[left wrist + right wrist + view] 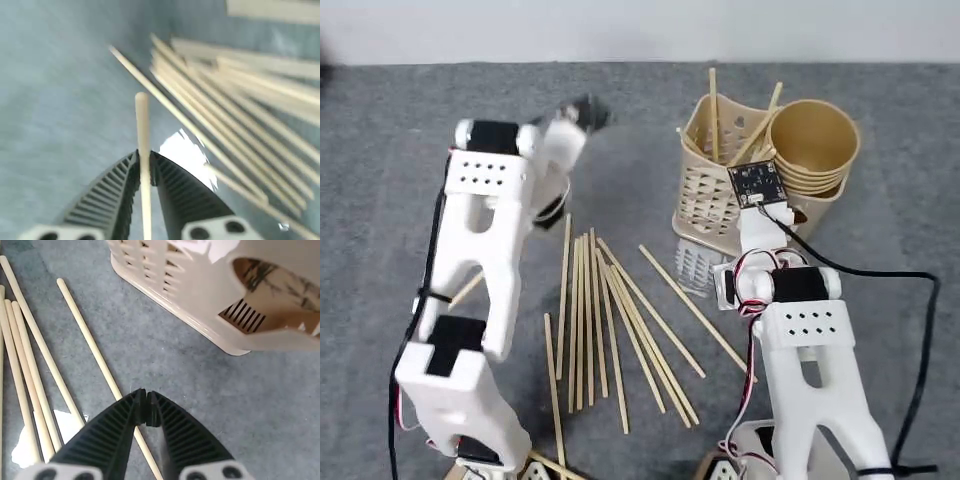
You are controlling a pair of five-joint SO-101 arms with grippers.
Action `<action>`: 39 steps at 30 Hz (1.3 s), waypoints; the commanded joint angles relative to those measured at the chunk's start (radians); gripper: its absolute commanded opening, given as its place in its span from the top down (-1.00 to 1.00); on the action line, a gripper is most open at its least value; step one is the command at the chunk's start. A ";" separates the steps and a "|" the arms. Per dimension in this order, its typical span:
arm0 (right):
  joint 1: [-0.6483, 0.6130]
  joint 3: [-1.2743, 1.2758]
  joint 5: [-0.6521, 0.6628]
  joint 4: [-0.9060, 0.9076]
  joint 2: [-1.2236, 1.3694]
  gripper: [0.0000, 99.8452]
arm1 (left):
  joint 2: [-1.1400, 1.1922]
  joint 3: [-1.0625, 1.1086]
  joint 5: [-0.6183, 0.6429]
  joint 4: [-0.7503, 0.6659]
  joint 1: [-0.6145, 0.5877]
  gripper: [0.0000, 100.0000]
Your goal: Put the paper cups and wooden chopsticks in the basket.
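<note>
My left gripper (143, 155) is shut on a single wooden chopstick (142, 117) that sticks out past its fingertips, above the carpet and beside the loose pile. Several chopsticks (610, 315) lie fanned on the grey carpet between the two arms. The beige basket (705, 200) stands at the back right. It holds a stack of paper cups (815, 145) and a few upright chopsticks (714, 105). My right gripper (146, 396) is shut with nothing in it. It hovers over one lying chopstick (87, 337), a short way from the basket's corner (200, 300).
The left arm (485, 240) stretches over the left side of the carpet, and the right arm (805, 330) stands in front of the basket with a black cable (880, 275) looping to its right. A pale shiny patch (698, 265) lies on the carpet by the basket.
</note>
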 commanded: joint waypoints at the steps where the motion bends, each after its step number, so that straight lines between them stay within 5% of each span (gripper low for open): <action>1: 0.013 -0.002 -0.011 -0.012 -0.035 0.98 | -0.087 -0.246 0.063 0.026 0.055 0.98; 10: 0.008 -0.002 -0.011 -0.016 -0.025 0.98 | -0.087 -0.688 0.233 -0.212 0.255 0.98; 21: 0.007 0.023 -0.011 -0.045 -0.025 0.98 | -0.086 -0.753 0.431 -0.628 0.459 0.98; 31: 0.005 0.028 -0.009 -0.045 -0.033 0.98 | -0.086 -0.435 0.609 -0.865 0.473 0.98; 39: 0.005 0.028 -0.008 -0.045 -0.031 0.98 | -0.097 -0.160 0.621 -0.941 0.456 0.92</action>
